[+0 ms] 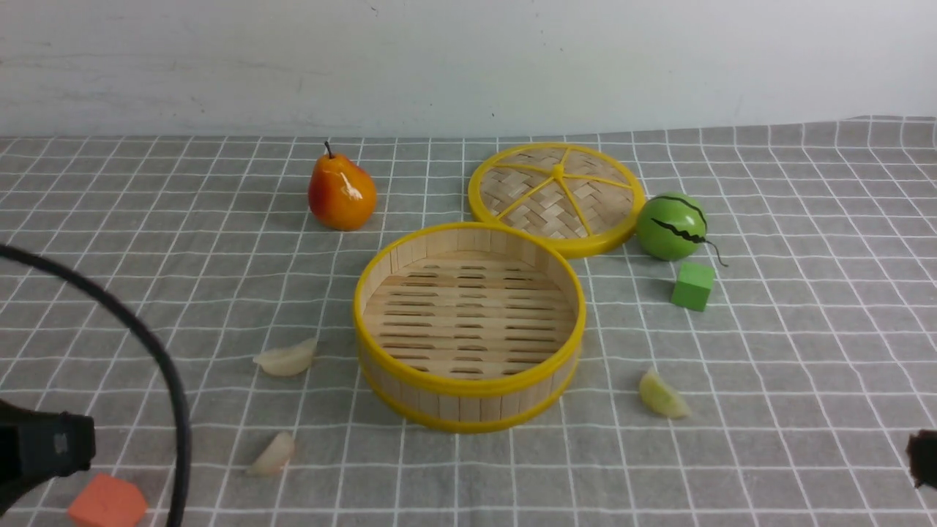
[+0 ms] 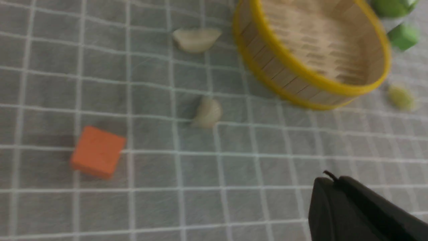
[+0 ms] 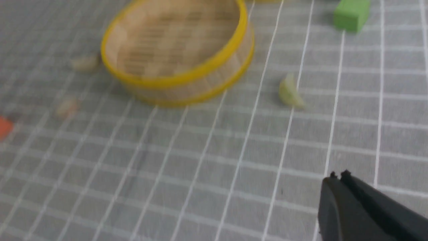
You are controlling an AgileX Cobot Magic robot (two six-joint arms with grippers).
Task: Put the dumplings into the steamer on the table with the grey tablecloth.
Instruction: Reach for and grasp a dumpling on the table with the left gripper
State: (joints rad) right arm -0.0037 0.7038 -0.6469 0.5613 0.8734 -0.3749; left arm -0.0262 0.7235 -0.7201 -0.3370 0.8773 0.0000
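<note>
1. Front view: left arm (image 1: 44, 446) sits low at the near-left edge; right arm (image 1: 924, 457) barely shows at the near-right edge.
2. Left gripper (image 2: 329, 179) jaws pressed together, holding nothing, over the grey white-gridded tablecloth (image 2: 167, 167). Right gripper (image 3: 337, 175) likewise closed on nothing.
3. Round bamboo steamer with yellow rims (image 1: 468, 388) upright, open side up, mid-table.
4. Cream crescent dumpling (image 1: 287, 359) on the cloth just left of the steamer, long axis roughly left-right.
5. Pale near-left dumpling (image 1: 272, 454) on the cloth, axis running near-left to far-right.
6. Yellow-green dumpling (image 1: 662, 395) right of the steamer, axis running far-left to near-right.
</note>
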